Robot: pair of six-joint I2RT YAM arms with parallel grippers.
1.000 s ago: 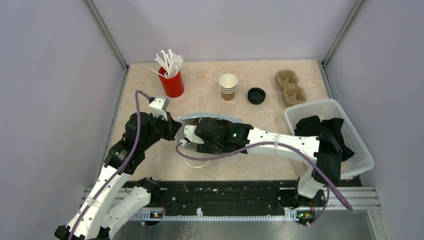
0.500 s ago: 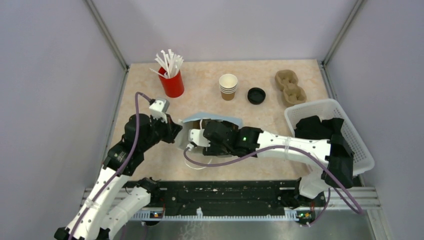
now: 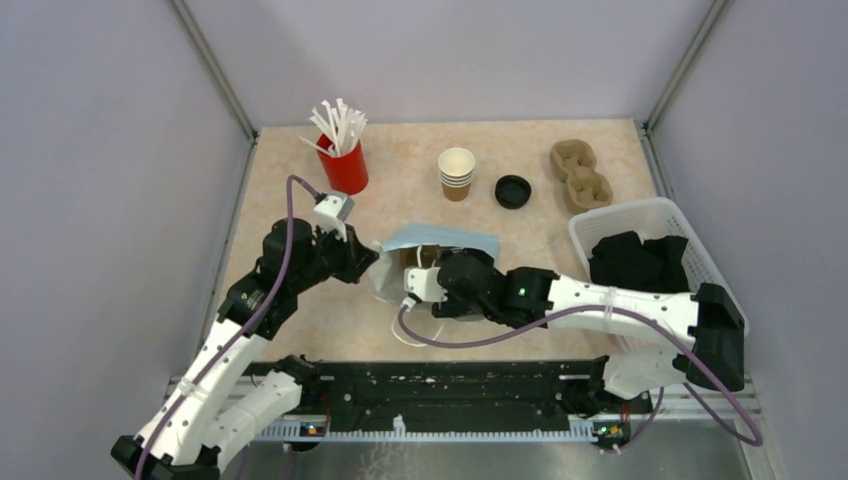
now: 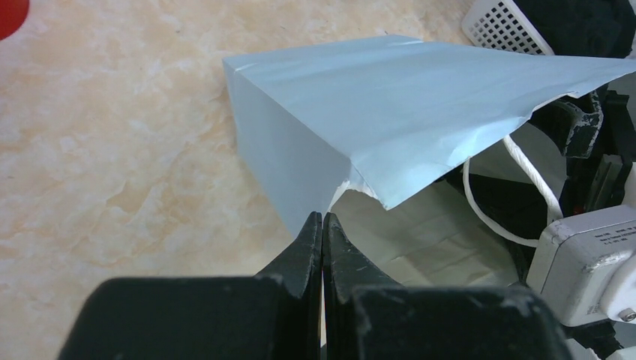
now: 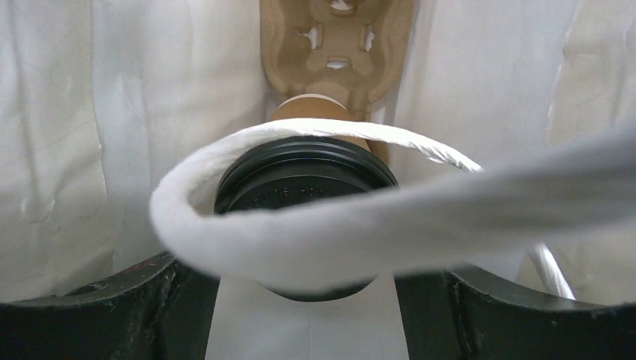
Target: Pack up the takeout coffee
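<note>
No readable text or labels.

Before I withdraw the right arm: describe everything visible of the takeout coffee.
The takeout coffee sits inside the paper bag, its round black plastic lid on and facing the right wrist camera, brown paper body behind it. Its far end is held in a moulded cardboard carrier. The bag's white rope handle crosses in front. The right gripper grips the cup from both sides.

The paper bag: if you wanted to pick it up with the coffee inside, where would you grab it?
By the white cord handle, coming from the near side. The bag lies on its side with its mouth facing the arms, and the cord loops free there. The left gripper pinches the mouth's paper edge, likely too flimsy to lift by.
</note>
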